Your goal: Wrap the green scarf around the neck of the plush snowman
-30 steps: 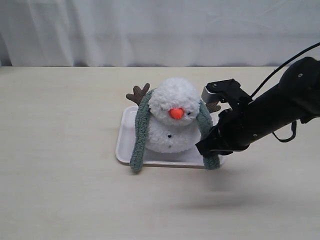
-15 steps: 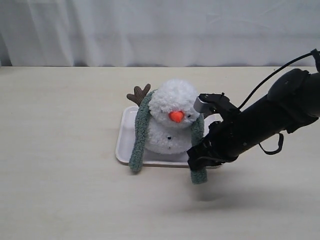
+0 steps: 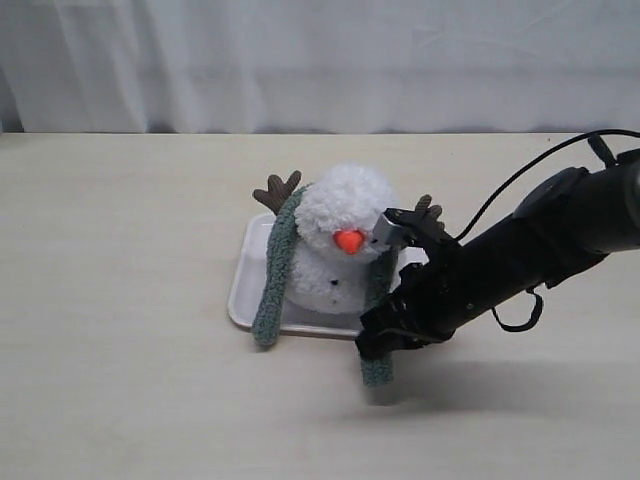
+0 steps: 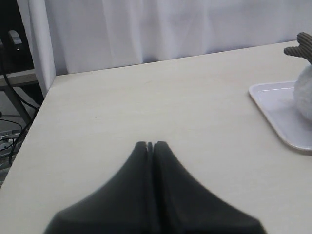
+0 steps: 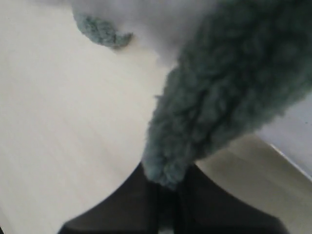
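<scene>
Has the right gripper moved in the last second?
Yes. The right gripper, shut on the green scarf, has slid left along the front edge of the tray, from its right corner toward the middle, and slightly nearer the camera.

The light is bright and soft. A faint grey shadow lies on the table (image 3: 150, 400) under the right arm (image 3: 530, 250), near the front edge. Up close, the green scarf (image 5: 229, 97) looks fuzzy and blurred. The left claw (image 4: 150, 145) is dark and blurry too.
</scene>
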Action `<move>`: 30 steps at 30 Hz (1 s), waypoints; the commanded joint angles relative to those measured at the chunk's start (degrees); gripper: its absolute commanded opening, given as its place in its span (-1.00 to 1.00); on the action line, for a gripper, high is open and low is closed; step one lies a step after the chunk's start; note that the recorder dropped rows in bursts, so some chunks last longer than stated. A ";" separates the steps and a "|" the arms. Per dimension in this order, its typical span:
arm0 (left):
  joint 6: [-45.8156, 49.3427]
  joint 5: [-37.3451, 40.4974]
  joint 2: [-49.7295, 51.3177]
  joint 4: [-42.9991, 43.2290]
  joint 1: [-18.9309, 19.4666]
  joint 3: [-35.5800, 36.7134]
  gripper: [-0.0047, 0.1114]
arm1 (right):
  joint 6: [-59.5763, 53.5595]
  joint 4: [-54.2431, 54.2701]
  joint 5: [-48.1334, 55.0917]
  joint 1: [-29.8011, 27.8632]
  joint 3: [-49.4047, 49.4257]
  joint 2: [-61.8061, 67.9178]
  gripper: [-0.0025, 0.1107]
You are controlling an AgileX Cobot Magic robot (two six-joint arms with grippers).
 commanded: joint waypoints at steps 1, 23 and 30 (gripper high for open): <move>-0.22 -0.67 -0.16 -0.21 0.06 0.19 -0.92 | -4.51 3.88 0.09 0.12 0.33 0.49 -0.88; -0.22 -0.67 -0.16 -0.08 0.06 0.19 -0.92 | -0.87 2.09 4.04 0.12 0.33 0.26 0.05; -0.22 -0.67 -0.16 -0.08 0.06 0.19 -0.92 | 20.20 -19.06 -0.91 0.12 0.33 -2.81 0.05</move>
